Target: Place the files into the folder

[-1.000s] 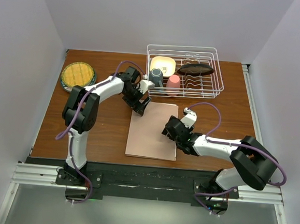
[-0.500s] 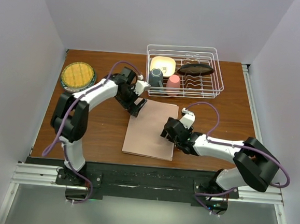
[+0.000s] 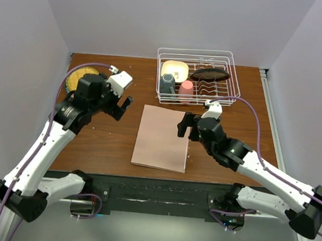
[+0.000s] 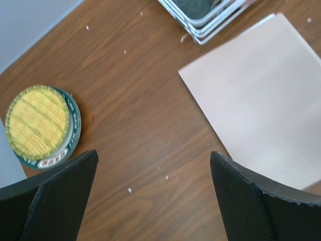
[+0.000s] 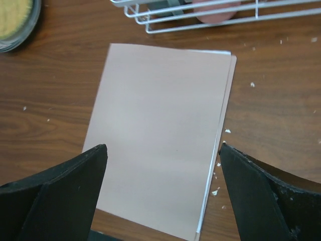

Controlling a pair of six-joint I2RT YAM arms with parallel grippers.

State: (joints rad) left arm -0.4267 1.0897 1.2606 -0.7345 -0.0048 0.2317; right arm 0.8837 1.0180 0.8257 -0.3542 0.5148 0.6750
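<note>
The salmon-pink folder (image 3: 162,138) lies closed and flat on the wooden table, a little tilted. It also shows in the left wrist view (image 4: 261,105) and the right wrist view (image 5: 155,135). Of the files, only a thin white edge (image 5: 211,168) shows along the folder's right side; the rest is hidden inside. My left gripper (image 3: 123,106) is open and empty, raised over bare wood left of the folder (image 4: 153,201). My right gripper (image 3: 185,126) is open and empty, raised above the folder's right edge, with the folder between its fingers in its own view (image 5: 163,196).
A white wire dish rack (image 3: 231,76) at the back holds a yellow bowl (image 3: 175,70), a dark cup, a pink cup (image 3: 186,91) and a dark brown dish. A round tin with a yellow lid (image 4: 37,125) stands at the back left. Small white crumbs (image 5: 216,191) lie right of the folder.
Both grippers have lifted off the folder. The left arm has drawn back up to the left, the right arm almost straight up. The folder has turned slightly and lies closed.
</note>
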